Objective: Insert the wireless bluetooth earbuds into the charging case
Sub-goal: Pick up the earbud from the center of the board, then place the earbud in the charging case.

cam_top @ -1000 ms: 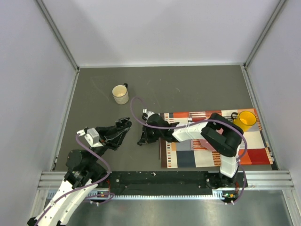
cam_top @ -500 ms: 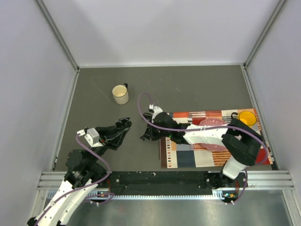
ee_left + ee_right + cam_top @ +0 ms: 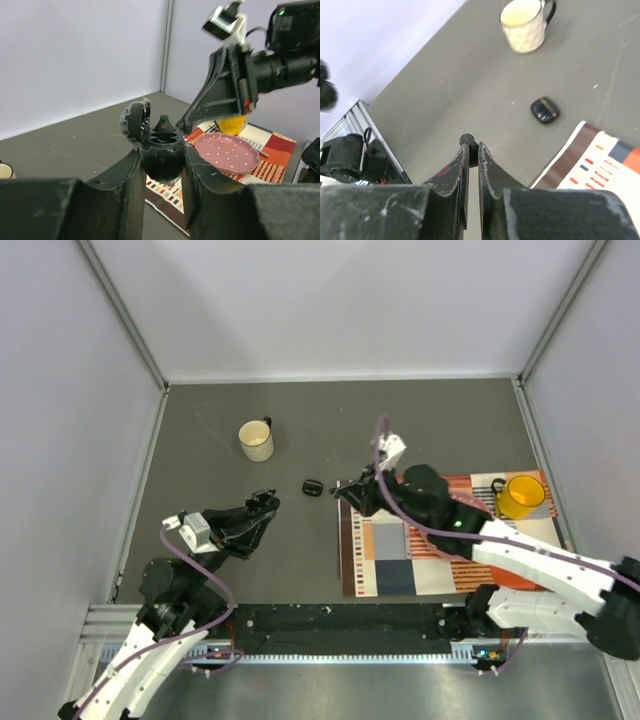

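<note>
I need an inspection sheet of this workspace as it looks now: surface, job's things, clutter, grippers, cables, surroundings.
Surface: grey table, lightly scratched; patterned mat on its right part.
Job's things: open charging case with a black piece, probably an earbud, standing in it; loose earbud off the table; closed black case lying on the table.
Clutter: cream mug on the table; yellow mug and pink plate on the mat.
Grippers: left gripper shut on the open charging case; right gripper shut on the loose earbud, above the table.
Cables: left purple cable and right purple cable, each looped along its arm.
Surroundings: white walls; aluminium frame.
</note>
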